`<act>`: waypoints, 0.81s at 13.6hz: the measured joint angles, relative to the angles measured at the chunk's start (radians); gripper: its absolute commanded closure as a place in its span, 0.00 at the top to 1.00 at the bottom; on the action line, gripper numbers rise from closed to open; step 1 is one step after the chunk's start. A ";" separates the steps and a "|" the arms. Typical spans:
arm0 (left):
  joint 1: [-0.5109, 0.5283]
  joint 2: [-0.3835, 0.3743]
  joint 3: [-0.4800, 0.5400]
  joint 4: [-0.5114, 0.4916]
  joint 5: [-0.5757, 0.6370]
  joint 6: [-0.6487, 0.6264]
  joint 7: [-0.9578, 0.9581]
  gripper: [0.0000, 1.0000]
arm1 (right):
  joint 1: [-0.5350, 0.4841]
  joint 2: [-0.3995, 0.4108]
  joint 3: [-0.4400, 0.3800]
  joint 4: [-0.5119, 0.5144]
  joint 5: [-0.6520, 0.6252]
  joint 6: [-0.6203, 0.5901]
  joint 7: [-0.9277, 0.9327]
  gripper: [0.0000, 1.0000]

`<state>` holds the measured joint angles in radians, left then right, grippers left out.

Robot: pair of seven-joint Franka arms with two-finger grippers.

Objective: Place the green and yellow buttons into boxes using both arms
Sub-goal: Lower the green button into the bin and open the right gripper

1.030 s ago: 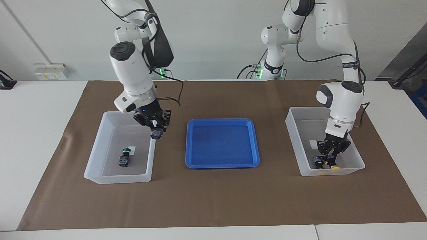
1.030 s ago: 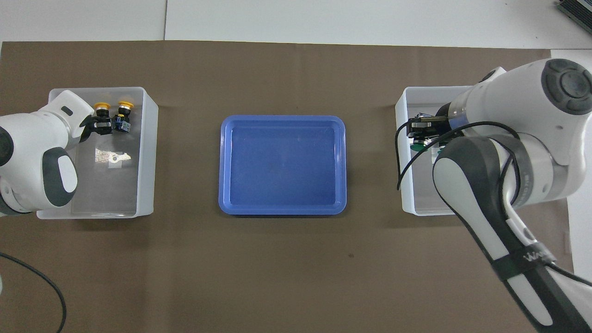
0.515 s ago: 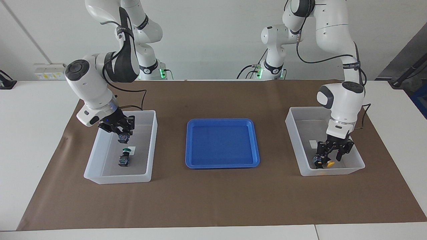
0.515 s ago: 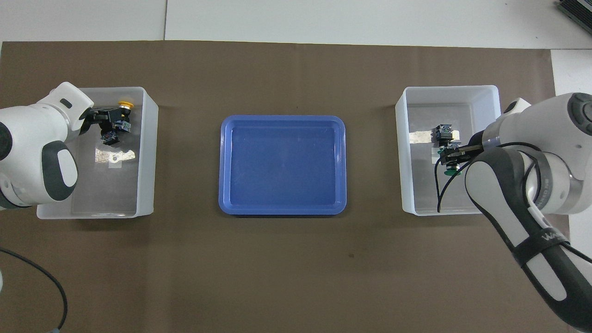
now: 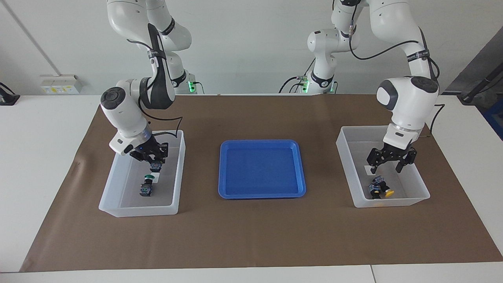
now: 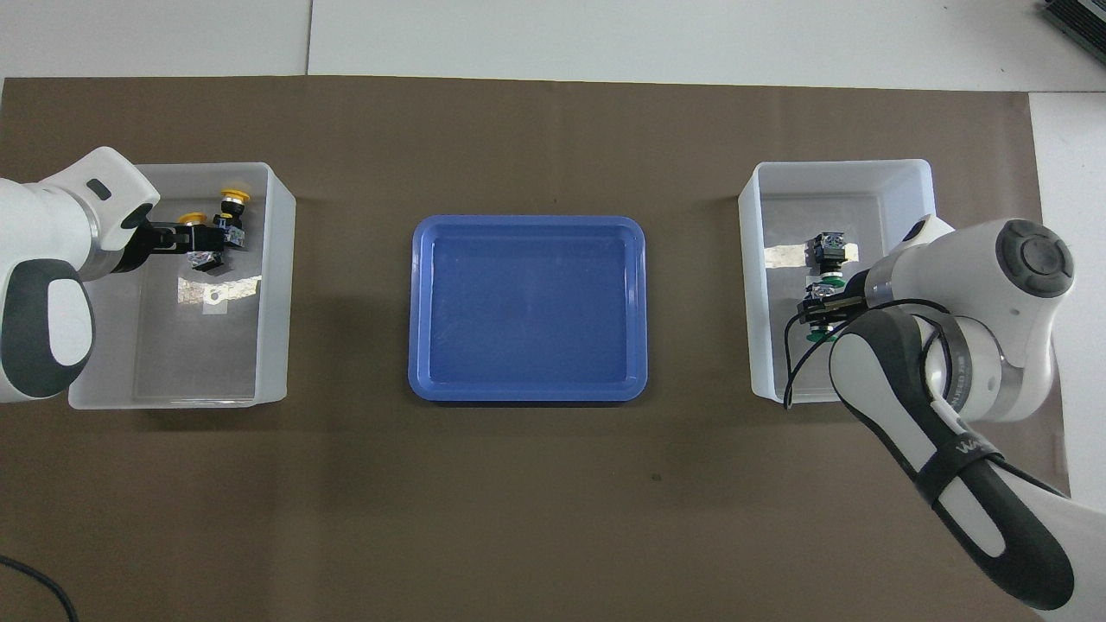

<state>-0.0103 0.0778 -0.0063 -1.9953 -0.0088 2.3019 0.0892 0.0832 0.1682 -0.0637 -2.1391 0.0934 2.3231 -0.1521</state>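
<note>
Over the clear box at the left arm's end of the desk, the left tool hangs with its fingers spread wide and holds nothing. Directly below it, on the box floor, lie the first yellow button and the second yellow button, side by side and almost touching.

Taking twelve o'clock as pointing away from the robots, both yellow buttons sit at the twelve o'clock end of their box. That box stands at nine o'clock of the blue tray, and the other clear box stands at three o'clock.

Inside that other box the right tool is clamped on the held green button, low over a small white label. Whether the button touches the floor cannot be told. The lying green button rests at twelve o'clock of the held one, close by but apart.

Each button has a blocky black-and-blue body. The yellow ones carry round mushroom caps, and the green ones carry round green caps.

A second ago the left tool was down in its box, closed on a yellow button; it has since let go and lifted. The right tool was then at its box's rim on the tray's side, and has since carried its button in and down over the label.
</note>
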 measured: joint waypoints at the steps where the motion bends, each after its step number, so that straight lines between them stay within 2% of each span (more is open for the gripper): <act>1: -0.011 -0.036 0.000 0.000 0.000 -0.057 0.000 1.00 | 0.000 0.002 0.000 -0.005 0.000 0.006 0.000 0.84; 2: -0.020 -0.073 -0.001 0.000 0.000 -0.110 0.000 1.00 | 0.000 0.004 0.000 -0.009 0.000 0.010 0.000 1.00; 6: -0.057 -0.191 -0.008 0.005 0.000 -0.227 0.000 1.00 | 0.000 0.001 0.000 0.006 0.001 0.018 0.002 1.00; 8: -0.066 -0.190 -0.015 0.062 0.000 -0.275 0.000 1.00 | 0.001 -0.014 0.000 0.045 0.002 0.013 0.040 1.00; 11: -0.067 -0.137 -0.018 0.207 0.003 -0.347 0.000 1.00 | 0.002 -0.049 0.001 0.119 -0.001 -0.064 0.152 1.00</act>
<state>-0.0775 -0.0594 -0.0245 -1.7887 -0.0056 1.9549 0.0892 0.0853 0.1189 -0.0622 -2.0202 0.0929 2.2592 -0.0002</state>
